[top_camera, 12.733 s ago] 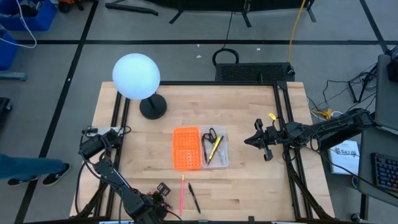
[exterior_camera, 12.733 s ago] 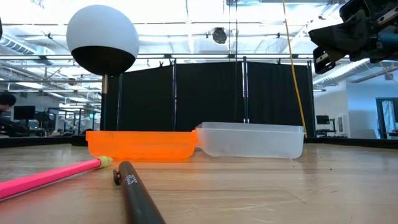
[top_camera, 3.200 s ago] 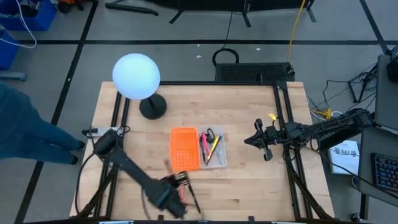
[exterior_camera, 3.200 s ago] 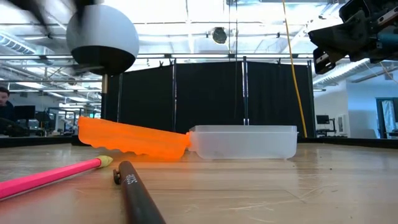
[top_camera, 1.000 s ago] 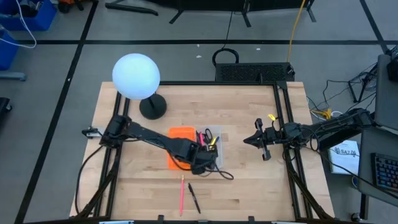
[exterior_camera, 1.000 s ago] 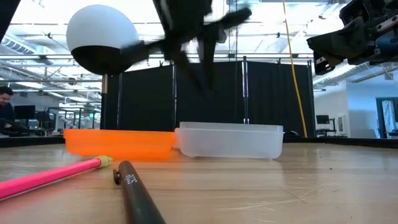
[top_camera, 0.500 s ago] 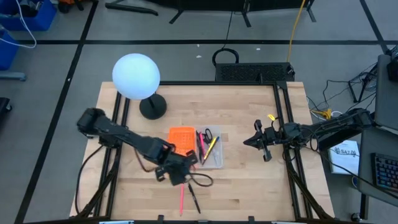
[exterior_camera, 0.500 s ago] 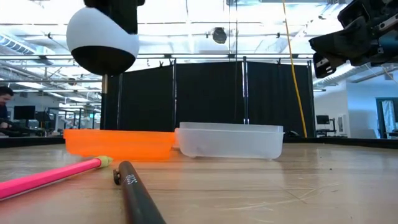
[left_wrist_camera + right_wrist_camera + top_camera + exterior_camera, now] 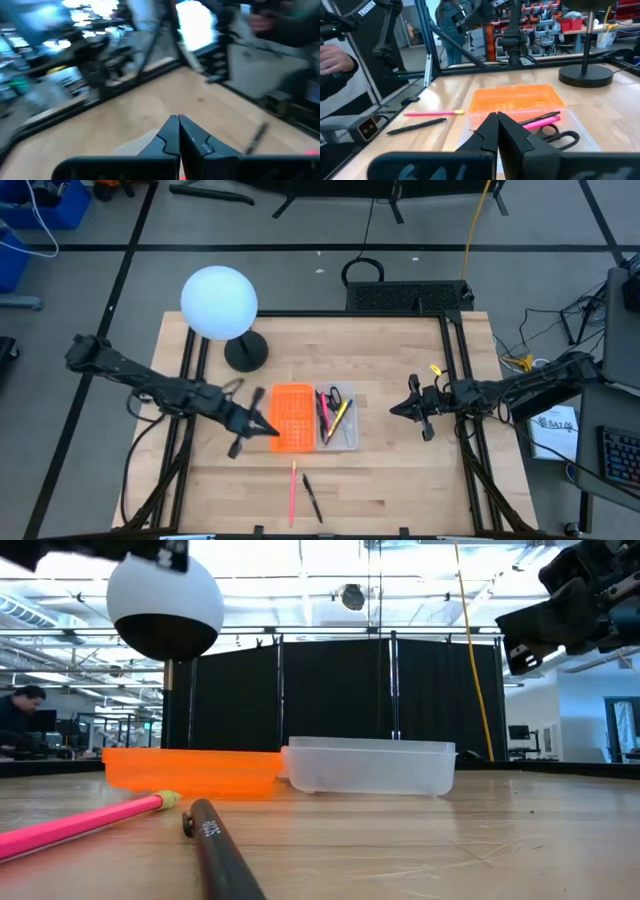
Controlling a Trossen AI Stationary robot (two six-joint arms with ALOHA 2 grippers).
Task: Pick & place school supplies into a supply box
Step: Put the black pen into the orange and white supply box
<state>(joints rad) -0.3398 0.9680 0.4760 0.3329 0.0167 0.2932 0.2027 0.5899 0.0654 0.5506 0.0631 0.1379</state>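
Observation:
The supply box lies open mid-table: its orange perforated half (image 9: pixel 295 418) on the left, its clear half (image 9: pixel 341 420) on the right. Inside the clear half lie a pink-red pen (image 9: pixel 540 119), a yellow pencil (image 9: pixel 343 412) and black-handled scissors (image 9: pixel 558 134). A pink pencil (image 9: pixel 292 492) and a black pen (image 9: pixel 312 499) rest flat on the wood near the table's near edge. My left gripper (image 9: pixel 268 428) is shut and raised beside the orange half's left edge. My right gripper (image 9: pixel 395 408), shut, hovers right of the box.
A white globe lamp (image 9: pixel 219 302) stands on its dark base (image 9: pixel 246 353) at the far left of the table. Bare wood lies between the box and the right gripper. People show in the room beyond the table.
My left arm has swung from the near edge to above the box's near end, then toward the table's left, ending raised beside the orange half. The box has shifted slightly left; the pencil and the pen have stayed where they were.

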